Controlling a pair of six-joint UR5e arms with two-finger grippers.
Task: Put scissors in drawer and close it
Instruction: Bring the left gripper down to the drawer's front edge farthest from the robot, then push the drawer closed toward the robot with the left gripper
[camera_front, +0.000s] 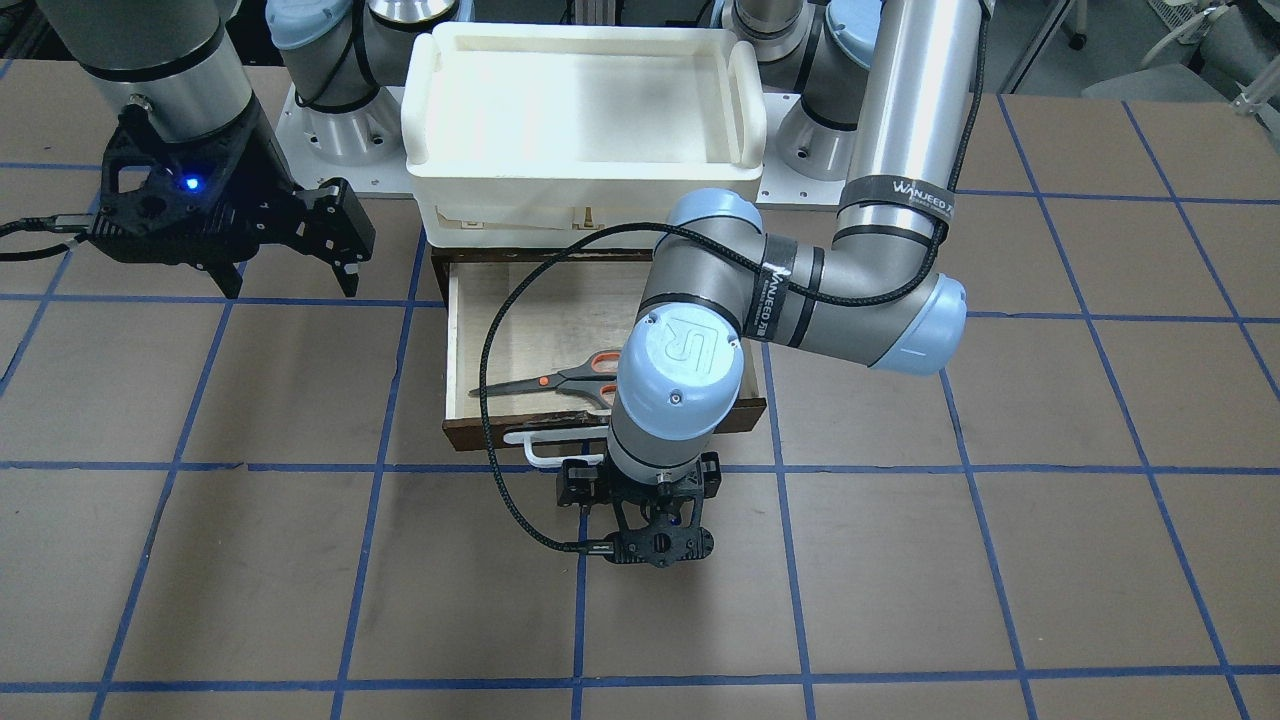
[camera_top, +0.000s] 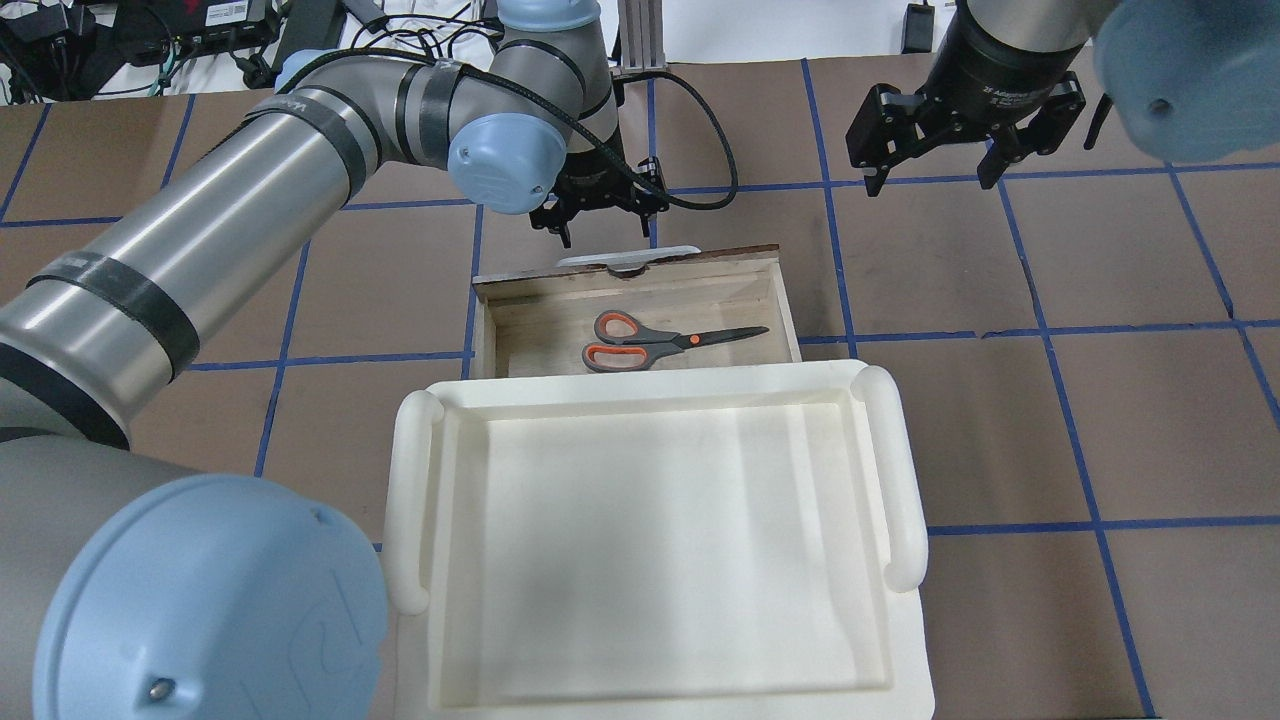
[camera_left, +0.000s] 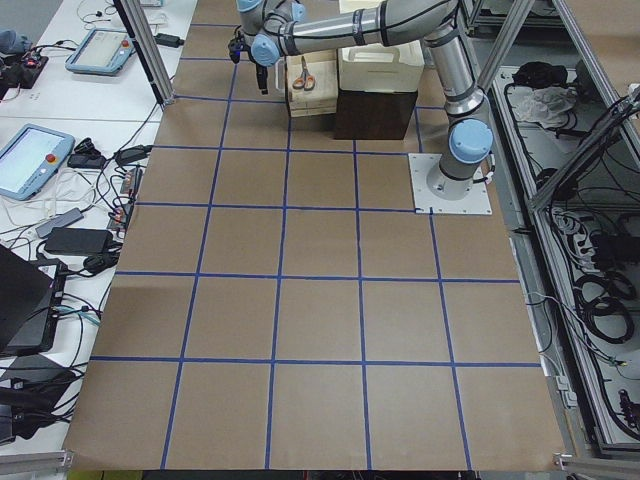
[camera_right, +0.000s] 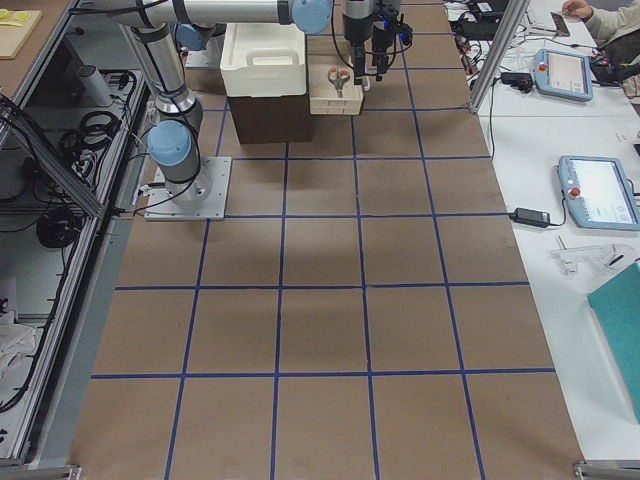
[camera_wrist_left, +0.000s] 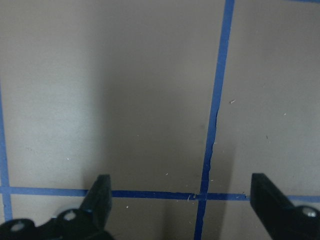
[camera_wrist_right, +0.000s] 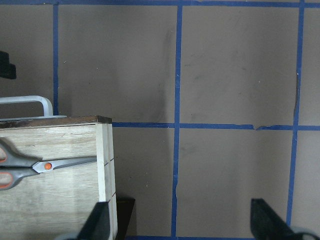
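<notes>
The scissors (camera_front: 560, 382) lie flat inside the open drawer (camera_front: 480, 435), with the orange-lined loops toward my left arm's side. They also show in the overhead view (camera_top: 660, 342) and the right wrist view (camera_wrist_right: 30, 167). The drawer's white bar handle (camera_top: 625, 258) sticks out from its dark front. My left gripper (camera_top: 605, 215) is open and empty. It points down at the table just beyond the handle, and its wrist view shows only bare table between its fingers (camera_wrist_left: 100, 192). My right gripper (camera_top: 930, 175) is open and empty, hovering off to the drawer's side.
A large white plastic bin (camera_top: 405, 500) sits on top of the cabinet behind the drawer, overhanging the drawer's back part. The brown table (camera_front: 900, 560) carries a blue tape grid. My left arm's elbow and wrist reach over the drawer.
</notes>
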